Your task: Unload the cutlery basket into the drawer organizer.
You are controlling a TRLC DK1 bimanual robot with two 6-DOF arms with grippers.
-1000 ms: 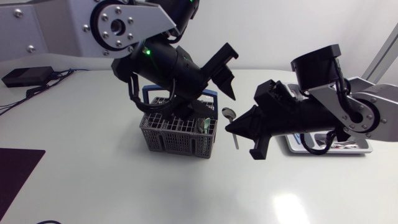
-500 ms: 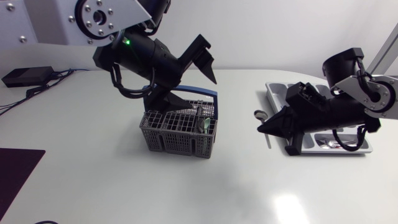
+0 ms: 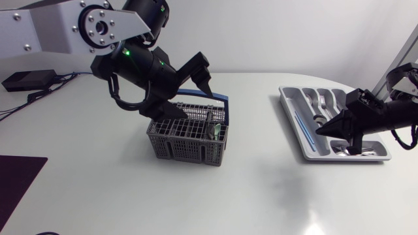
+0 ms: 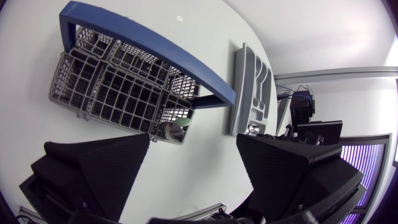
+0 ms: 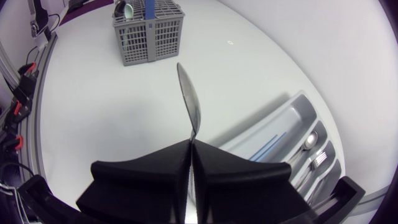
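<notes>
The right gripper (image 3: 328,130) has swung from the basket (image 3: 186,142) to the drawer organizer (image 3: 290,114), pinching a spoon (image 5: 188,99) above it. The next move likely calls for lowering the spoon into a spoon slot. The left gripper (image 3: 204,75) hangs spread above the basket.

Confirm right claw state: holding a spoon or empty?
Holding. Right wrist view shows the right claw shut on the spoon: both fingers pinch its handle, bowl sticking out ahead.

Right claw (image 3: 321,130), spoon (image 5: 188,102) in its grip, from beside the basket (image 3: 186,140) across to over the drawer organizer (image 3: 292,108); left claw (image 3: 204,74) further back leftward.
</notes>
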